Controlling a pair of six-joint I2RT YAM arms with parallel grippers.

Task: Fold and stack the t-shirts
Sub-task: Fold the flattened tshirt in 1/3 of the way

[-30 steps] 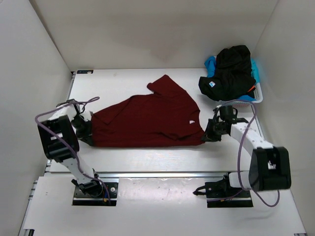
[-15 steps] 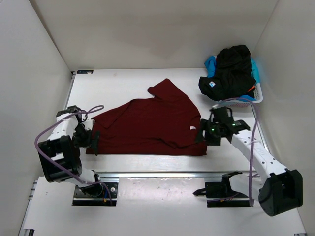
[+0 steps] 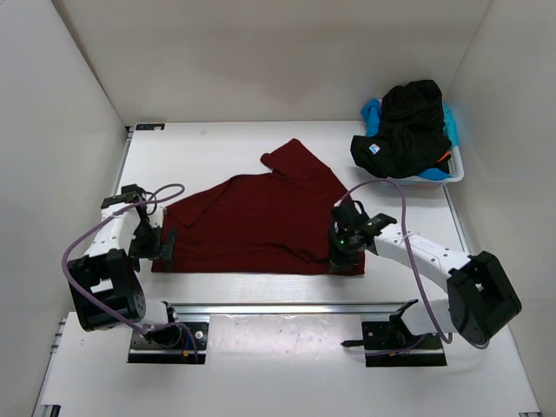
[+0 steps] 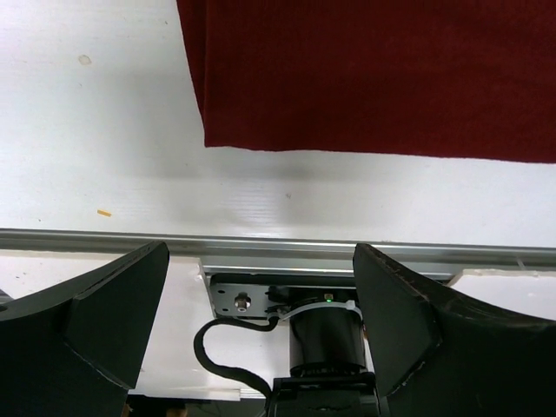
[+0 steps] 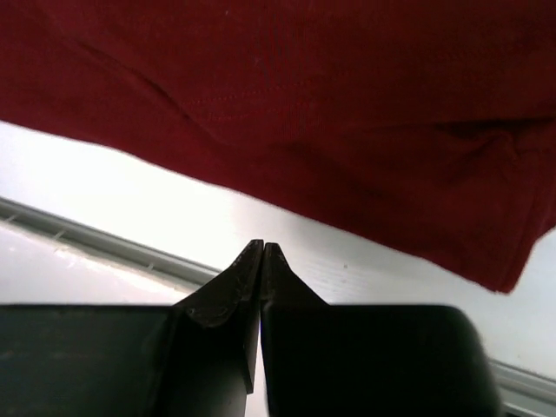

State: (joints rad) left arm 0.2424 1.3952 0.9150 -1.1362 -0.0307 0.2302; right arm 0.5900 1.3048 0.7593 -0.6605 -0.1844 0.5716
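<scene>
A dark red t-shirt (image 3: 261, 221) lies spread flat across the middle of the table. My left gripper (image 3: 167, 245) is at its left edge, open wide and holding nothing. In the left wrist view the red shirt's near left corner (image 4: 347, 78) lies beyond the gripper (image 4: 261, 252), clear of the fingers (image 4: 408, 313). My right gripper (image 3: 337, 259) hangs over the shirt's near right corner, shut and empty. In the right wrist view its closed tips (image 5: 262, 248) point at bare table just short of the red hem (image 5: 347, 130). A black t-shirt (image 3: 404, 126), a light blue one (image 3: 372, 113) and a bit of orange (image 3: 446, 156) sit in the basket.
The white lattice basket (image 3: 434, 181) stands at the back right corner against the wall. A metal rail (image 4: 261, 248) runs along the table's near edge, with both arm bases on its near side. White walls close in the left, back and right sides.
Both grippers have let go of the red shirt, which now lies flatter. The left gripper opened wide at the left edge. The right gripper moved left over the near right corner and shut empty.
</scene>
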